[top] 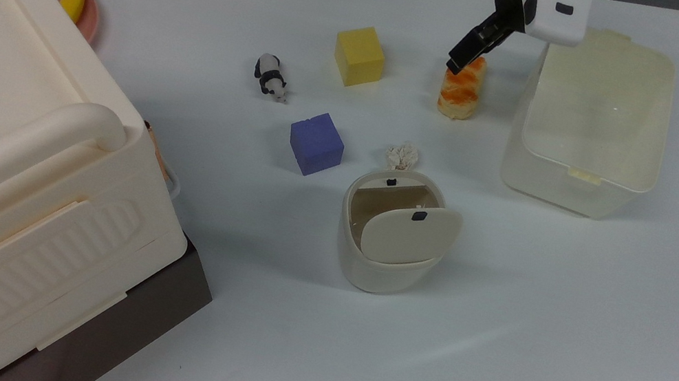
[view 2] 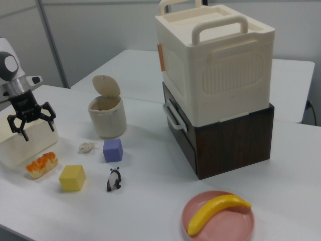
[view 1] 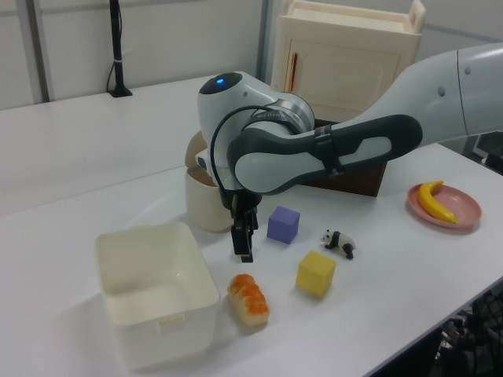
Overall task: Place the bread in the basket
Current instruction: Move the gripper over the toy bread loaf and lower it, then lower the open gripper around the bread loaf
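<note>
The end effector point(view 2: 30, 122) hangs above the white counter point(top: 566, 328) with its 2 dark fingers point(view 2: 49, 118) spread wide and nothing between them, as the right view shows plainly. In the top view the end effector point(top: 459, 58) sits over the 12 o'clock end of the bread point(top: 461, 90), and in the left view the end effector point(view 1: 243, 248) is poised a little above the loaf rather than touching it.

The bread point(view 1: 248, 298) lies flat on the counter, orange-glazed top up, its long axis running roughly 12 to 6 in the top view. The basket point(top: 592, 123), a cream-white tub, stands just beside the bread at its 3 o'clock in the top view; it is upright, and the bread is outside it.

At the bread's 9 o'clock in the top view sits a yellow cube point(top: 359, 55), with a small panda figure point(top: 271, 76) farther along at 9. A purple cube point(top: 316, 143) lies toward 7 o'clock, and a crumpled white scrap point(top: 401, 155) lies toward 6, right by the round swing-lid bin point(top: 390, 238).

A large cream box with a handle point(view 2: 220, 65) stands on a dark brown base point(view 2: 230, 145). In front of it in the right view, 1 banana point(view 2: 215, 211) rests on a pink plate point(view 2: 220, 228).
</note>
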`<state>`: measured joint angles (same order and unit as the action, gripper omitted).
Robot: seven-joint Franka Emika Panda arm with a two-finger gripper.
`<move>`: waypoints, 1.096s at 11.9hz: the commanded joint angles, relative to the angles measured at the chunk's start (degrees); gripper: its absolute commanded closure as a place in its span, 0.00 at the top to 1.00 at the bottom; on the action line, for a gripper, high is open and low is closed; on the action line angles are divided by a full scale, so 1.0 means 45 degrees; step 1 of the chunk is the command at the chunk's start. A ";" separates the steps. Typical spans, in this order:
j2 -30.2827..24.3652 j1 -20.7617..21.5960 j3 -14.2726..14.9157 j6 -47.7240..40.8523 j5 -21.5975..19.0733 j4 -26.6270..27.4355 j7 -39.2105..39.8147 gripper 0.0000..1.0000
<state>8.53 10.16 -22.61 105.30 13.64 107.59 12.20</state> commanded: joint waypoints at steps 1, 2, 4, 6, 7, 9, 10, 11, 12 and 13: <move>-0.0177 -0.0052 0.0006 0.0504 0.0212 0.0913 0.0102 1.00; -0.0176 0.0026 0.0006 0.0718 0.0212 0.1206 0.0102 1.00; -0.0176 0.0085 0.0025 0.0740 0.0231 0.1404 0.0102 1.00; -0.0157 0.0105 0.0006 0.0759 0.0231 0.1657 0.0277 1.00; 0.0017 0.0105 0.0006 0.0759 0.0270 0.1736 0.0336 1.00; 0.0058 0.0124 0.0006 0.1205 0.0367 0.2144 0.0919 1.00; 0.0058 0.0105 0.0006 0.1421 0.0445 0.2263 0.1406 1.00; 0.0097 0.0085 0.0006 0.1481 0.0639 0.2264 0.2010 1.00; 0.0097 0.0085 0.0006 0.1482 0.0738 0.2264 0.2287 1.00; 0.0097 0.0047 0.0006 0.1501 0.0816 0.2264 0.2715 1.00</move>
<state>9.97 10.34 -22.71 110.26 15.63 116.40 19.74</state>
